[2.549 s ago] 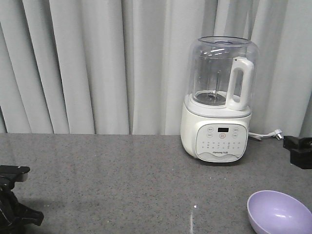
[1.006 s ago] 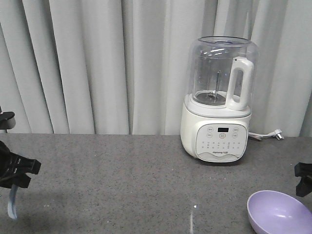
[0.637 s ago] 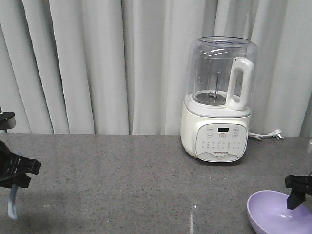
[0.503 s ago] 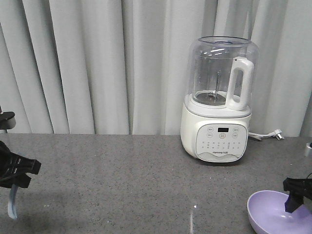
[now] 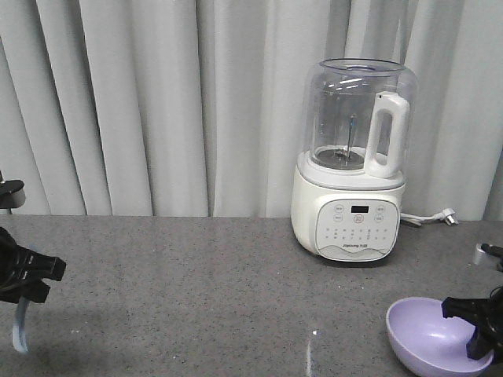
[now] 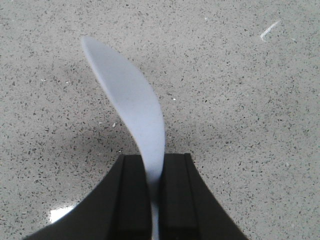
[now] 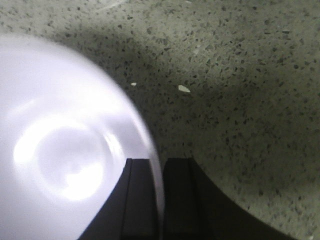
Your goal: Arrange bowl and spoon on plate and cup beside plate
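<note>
At the lower right of the front view, the lavender bowl (image 5: 428,339) sits tilted. My right gripper (image 5: 478,334) is shut on its right rim, one finger inside the wall and one outside. In the right wrist view the rim of the bowl (image 7: 65,145) runs between the closed jaws of the right gripper (image 7: 160,172). At the far left my left gripper (image 5: 23,294) holds the pale blue spoon (image 5: 17,334) hanging above the counter. The left wrist view shows the spoon (image 6: 132,110) pinched by its handle in the left gripper (image 6: 155,170). The plate and cup are out of view.
A white blender (image 5: 351,161) with a clear jug stands at the back right, its cord and plug (image 5: 440,217) lying beside it. The grey speckled counter (image 5: 196,290) runs back to a pale curtain (image 5: 157,102).
My right gripper came down from the right edge onto the bowl's rim and shut on it; the bowl has shifted left and tipped. The left gripper rose with the spoon, then held still.
</note>
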